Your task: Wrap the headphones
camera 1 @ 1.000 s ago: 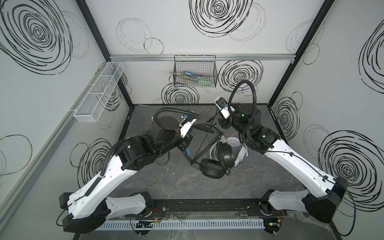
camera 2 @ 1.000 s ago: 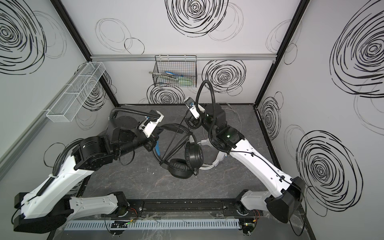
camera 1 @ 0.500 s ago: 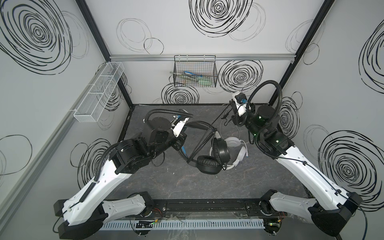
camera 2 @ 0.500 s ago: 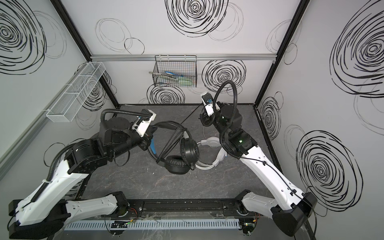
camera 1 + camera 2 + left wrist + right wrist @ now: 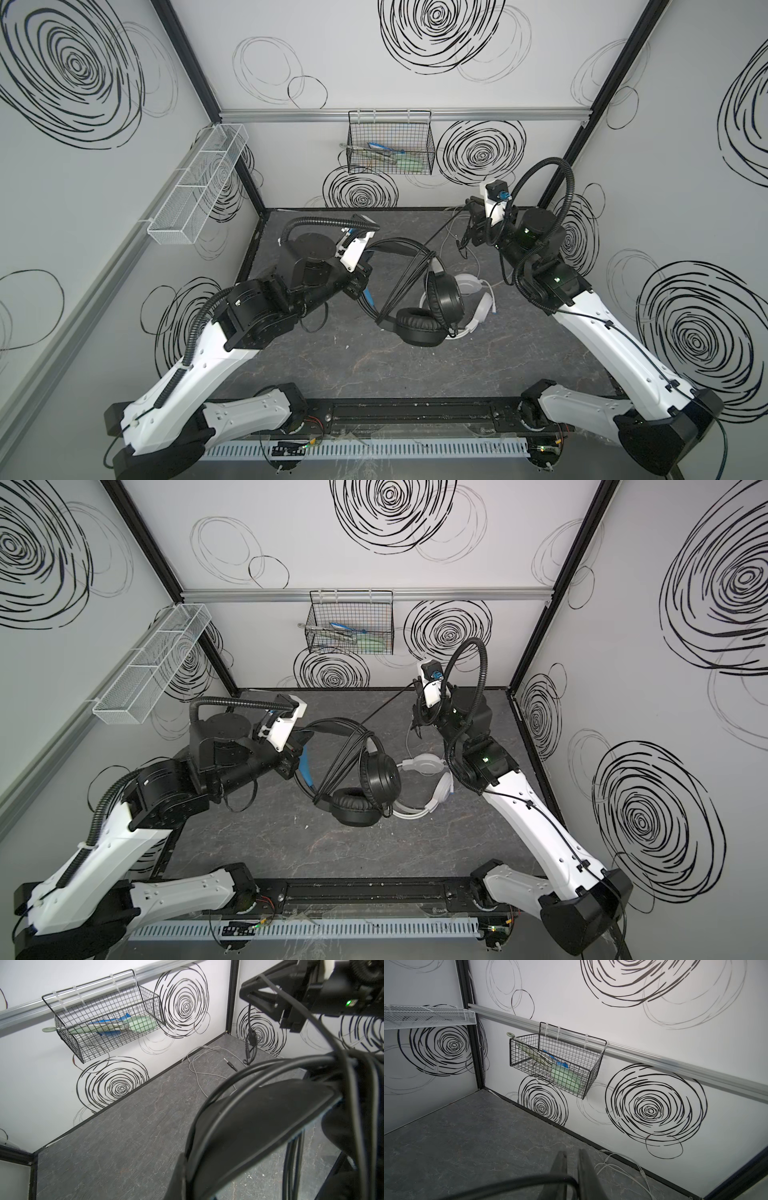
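The right gripper (image 5: 471, 212), pinching the black cable (image 5: 446, 226), has swung to upper right, tensioning another wrap around the black headset (image 5: 419, 332) the left gripper (image 5: 370, 259) clamps.

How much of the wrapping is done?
Done: several loops of black cable circle the band of the black headphones. In hand: left gripper holds the band, right gripper holds the cable taut. Left: the tail, then the white headphones; their white cable lies loose.
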Robot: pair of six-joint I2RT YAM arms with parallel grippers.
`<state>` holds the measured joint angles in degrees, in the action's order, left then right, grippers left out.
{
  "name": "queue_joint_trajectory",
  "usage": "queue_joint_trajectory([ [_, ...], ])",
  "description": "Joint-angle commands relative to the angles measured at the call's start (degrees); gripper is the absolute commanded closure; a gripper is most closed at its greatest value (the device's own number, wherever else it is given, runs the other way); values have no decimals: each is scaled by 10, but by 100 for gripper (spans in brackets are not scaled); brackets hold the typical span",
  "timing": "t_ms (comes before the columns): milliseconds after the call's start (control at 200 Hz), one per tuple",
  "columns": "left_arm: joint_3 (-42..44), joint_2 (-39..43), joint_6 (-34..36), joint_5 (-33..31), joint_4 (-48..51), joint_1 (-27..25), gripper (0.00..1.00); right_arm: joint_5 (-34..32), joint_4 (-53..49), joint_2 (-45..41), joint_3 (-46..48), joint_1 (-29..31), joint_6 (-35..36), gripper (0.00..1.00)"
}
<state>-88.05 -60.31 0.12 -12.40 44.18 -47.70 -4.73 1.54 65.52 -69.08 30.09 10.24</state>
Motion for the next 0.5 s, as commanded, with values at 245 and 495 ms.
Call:
queue_joint_trajectory([
  [245, -99, -12, -62, 30, -128, 5, 100, 88, 54, 15, 37, -2, -80, 79],
  [495, -112, -26, -92, 44, -171, 9, 100, 136, 71, 28, 46, 13, -107, 80],
])
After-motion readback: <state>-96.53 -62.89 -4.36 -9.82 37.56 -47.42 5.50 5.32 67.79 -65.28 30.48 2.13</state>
